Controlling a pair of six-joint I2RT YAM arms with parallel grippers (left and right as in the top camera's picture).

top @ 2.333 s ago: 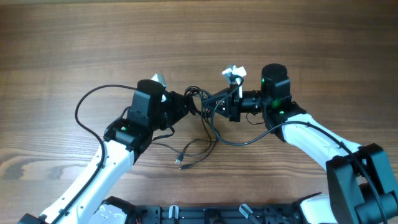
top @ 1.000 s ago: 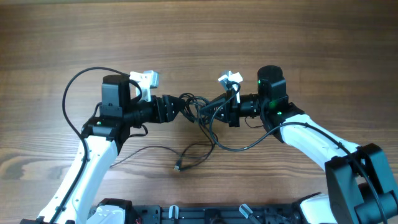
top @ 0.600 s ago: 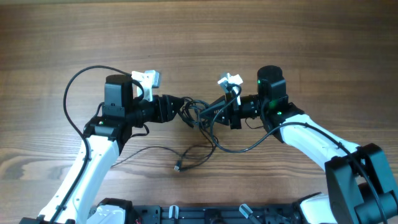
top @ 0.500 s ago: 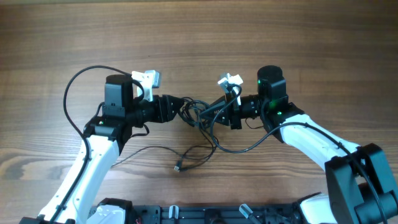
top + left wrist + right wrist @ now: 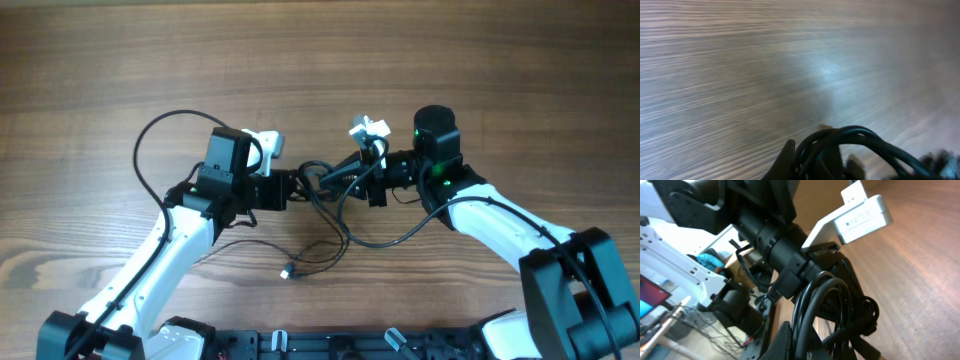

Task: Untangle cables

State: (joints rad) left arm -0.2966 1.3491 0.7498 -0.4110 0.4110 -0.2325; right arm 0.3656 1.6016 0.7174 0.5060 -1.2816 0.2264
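Wrist views catch looped cables (image 5: 856, 133) — overhead adds the trailing plug (image 5: 287, 271).

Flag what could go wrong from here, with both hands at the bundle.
1. The left hand and right hand sit very close together on the same bunch of cables; pulling apart could tighten the knot or strain a thin cord.
2. The right arm's thicker wire loops right beside the hanging strands and may snag them.
3. The loose plug end trails on the table and could drag or catch.
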